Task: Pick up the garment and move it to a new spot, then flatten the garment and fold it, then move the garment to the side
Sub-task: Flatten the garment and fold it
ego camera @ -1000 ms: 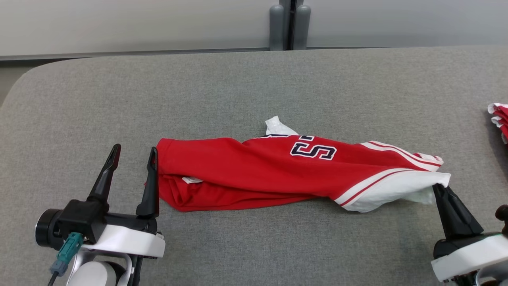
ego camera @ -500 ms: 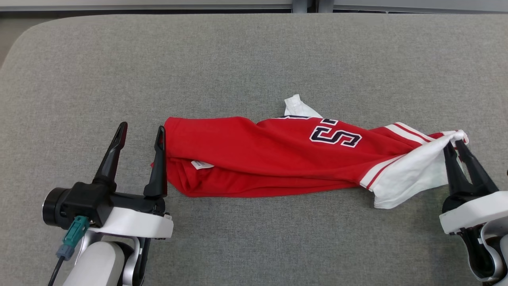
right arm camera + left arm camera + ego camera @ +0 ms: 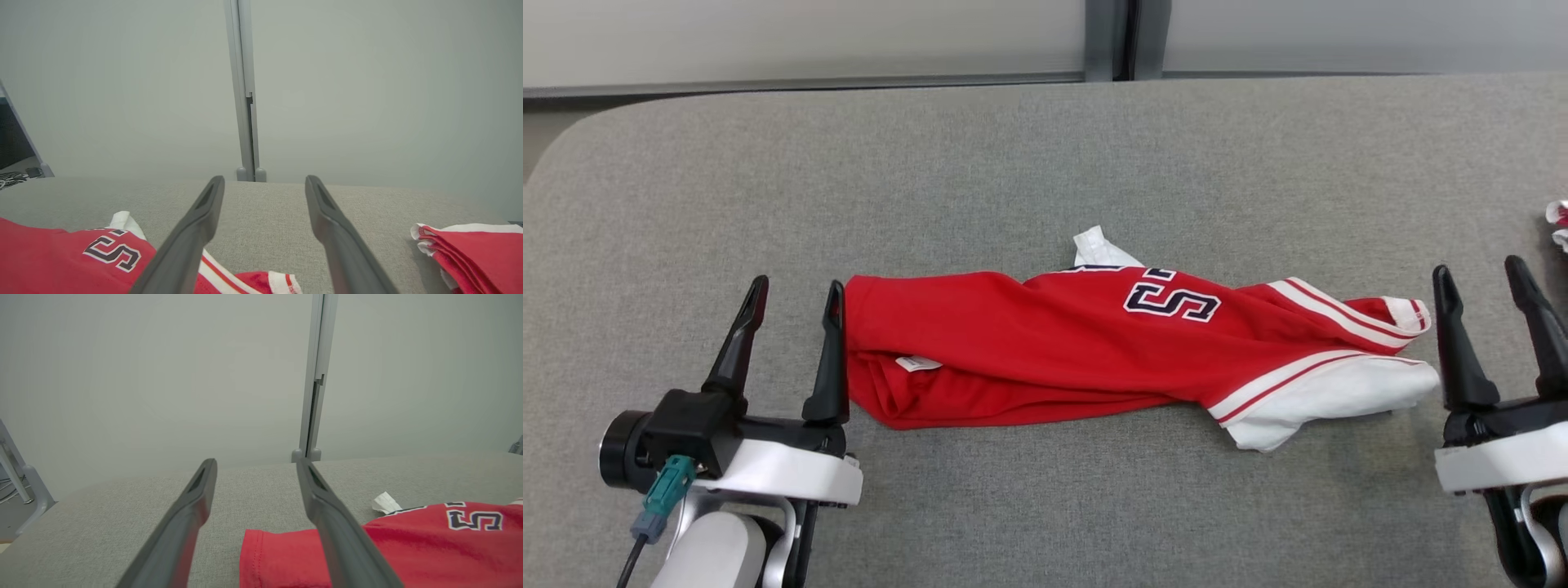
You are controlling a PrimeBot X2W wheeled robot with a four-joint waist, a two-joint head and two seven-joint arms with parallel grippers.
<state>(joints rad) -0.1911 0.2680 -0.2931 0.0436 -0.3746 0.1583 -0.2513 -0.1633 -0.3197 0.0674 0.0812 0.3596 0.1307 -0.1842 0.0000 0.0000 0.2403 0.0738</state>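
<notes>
The garment (image 3: 1054, 351) is a red jersey with white sleeves and dark lettering, lying bunched in a long strip across the grey table (image 3: 1045, 163). Its red hem end shows in the left wrist view (image 3: 408, 547), and its lettered part and sleeve cuff show low in the right wrist view (image 3: 73, 253). My left gripper (image 3: 796, 286) stands open just left of the hem, its right finger next to the red edge. Just right of the white sleeve, my right gripper (image 3: 1478, 265) is open and holds nothing.
A folded red and white cloth (image 3: 474, 249) lies at the table's right edge (image 3: 1558, 222). A pale wall with a grey upright post (image 3: 1123, 37) runs behind the table. The table's rounded far left corner (image 3: 572, 139) is near.
My right gripper has opened and let go of the white sleeve, which dropped flat onto the table. The head camera tilted down and back up. The left gripper stayed beside the hem.
</notes>
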